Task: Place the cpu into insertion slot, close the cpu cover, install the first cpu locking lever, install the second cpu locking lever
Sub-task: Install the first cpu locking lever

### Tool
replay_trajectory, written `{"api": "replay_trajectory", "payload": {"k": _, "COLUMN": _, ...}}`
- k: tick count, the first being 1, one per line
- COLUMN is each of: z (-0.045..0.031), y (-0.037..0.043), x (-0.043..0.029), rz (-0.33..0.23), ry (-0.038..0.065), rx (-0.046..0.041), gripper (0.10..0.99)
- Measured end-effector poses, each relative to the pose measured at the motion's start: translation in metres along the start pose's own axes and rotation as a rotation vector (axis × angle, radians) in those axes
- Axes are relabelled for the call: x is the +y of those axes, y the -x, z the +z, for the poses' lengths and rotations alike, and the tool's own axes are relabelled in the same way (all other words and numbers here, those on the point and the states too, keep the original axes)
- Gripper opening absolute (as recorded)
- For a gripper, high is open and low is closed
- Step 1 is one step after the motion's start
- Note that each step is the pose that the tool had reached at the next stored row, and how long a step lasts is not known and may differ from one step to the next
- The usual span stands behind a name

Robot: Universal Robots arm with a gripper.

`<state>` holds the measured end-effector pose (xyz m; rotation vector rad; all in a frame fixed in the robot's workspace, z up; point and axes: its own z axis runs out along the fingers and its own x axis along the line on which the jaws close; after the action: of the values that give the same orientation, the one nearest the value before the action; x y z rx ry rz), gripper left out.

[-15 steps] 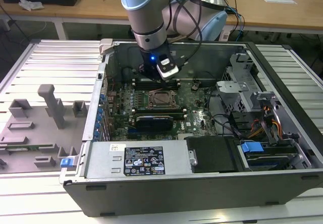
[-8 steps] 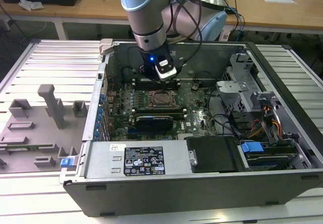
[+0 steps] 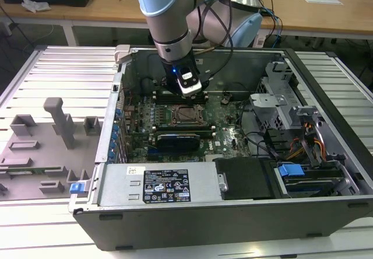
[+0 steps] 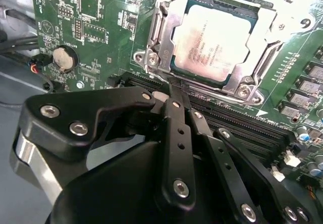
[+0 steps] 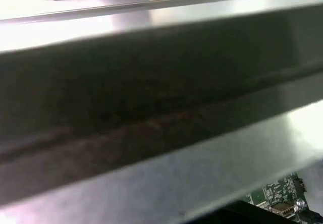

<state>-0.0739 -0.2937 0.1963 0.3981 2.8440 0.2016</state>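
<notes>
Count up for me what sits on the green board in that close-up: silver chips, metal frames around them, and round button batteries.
Silver chip: 1
Metal frame: 1
Button battery: 1
Total: 3
</notes>
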Motion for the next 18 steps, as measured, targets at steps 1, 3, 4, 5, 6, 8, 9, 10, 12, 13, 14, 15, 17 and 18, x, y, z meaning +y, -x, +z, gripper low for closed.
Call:
{"api": "replay_trajectory", "payload": {"k": 1, "z": 0.0, "y": 0.0, "x": -0.0001, "rz": 0.001, "ry": -0.001, "rx": 0.0, "gripper": 0.106}}
{"api": "replay_trajectory", "payload": {"k": 3, "z": 0.0001, "y": -0.0001, "x": -0.0001, "rz": 0.001, "ry": -0.001, "rx": 0.0001, "gripper": 0.106}}
{"api": "replay_trajectory", "payload": {"k": 4, "z": 0.0001, "y": -0.0001, "x": -0.0001, "rz": 0.001, "ry": -0.001, "rx": 0.0, "gripper": 0.106}}
{"api": "replay_trajectory", "payload": {"k": 5, "z": 0.0002, "y": -0.0002, "x": -0.0001, "rz": 0.001, "ry": 0.0, "rx": 0.0, "gripper": 0.106}}
{"api": "replay_trajectory", "payload": {"k": 6, "z": 0.0003, "y": -0.0001, "x": -0.0001, "rz": 0.001, "ry": 0.0, "rx": 0.0002, "gripper": 0.106}}
{"api": "replay_trajectory", "payload": {"k": 8, "z": -0.0001, "y": 0.0, "x": 0.0, "rz": 0.001, "ry": 0.001, "rx": 0.0003, "gripper": 0.106}}
{"api": "replay_trajectory", "payload": {"k": 9, "z": -0.0011, "y": 0.0003, "x": 0.0002, "rz": 0.001, "ry": 0.001, "rx": 0.0001, "gripper": 0.106}}
{"api": "replay_trajectory", "payload": {"k": 10, "z": -0.003, "y": 0.0008, "x": 0.0005, "rz": 0.001, "ry": 0.001, "rx": 0.0001, "gripper": 0.106}}
{"api": "replay_trajectory", "payload": {"k": 12, "z": -0.0072, "y": 0.0018, "x": 0.0012, "rz": 0.001, "ry": 0.0, "rx": 0.0002, "gripper": 0.106}}
{"api": "replay_trajectory", "payload": {"k": 13, "z": -0.0096, "y": 0.0024, "x": 0.0017, "rz": 0.001, "ry": 0.0, "rx": 0.0, "gripper": 0.106}}
{"api": "replay_trajectory", "payload": {"k": 14, "z": -0.0121, "y": 0.003, "x": 0.0021, "rz": 0.0, "ry": -0.001, "rx": -0.0001, "gripper": 0.106}}
{"api": "replay_trajectory", "payload": {"k": 15, "z": -0.0145, "y": 0.0036, "x": 0.0026, "rz": 0.0, "ry": -0.001, "rx": -0.0003, "gripper": 0.106}}
{"api": "replay_trajectory", "payload": {"k": 17, "z": -0.0209, "y": 0.0052, "x": 0.0037, "rz": 0.0, "ry": -0.003, "rx": -0.0008, "gripper": 0.106}}
{"api": "replay_trajectory", "payload": {"k": 18, "z": -0.0231, "y": 0.0057, "x": 0.0041, "rz": 0.0, "ry": -0.004, "rx": -0.0009, "gripper": 0.106}}
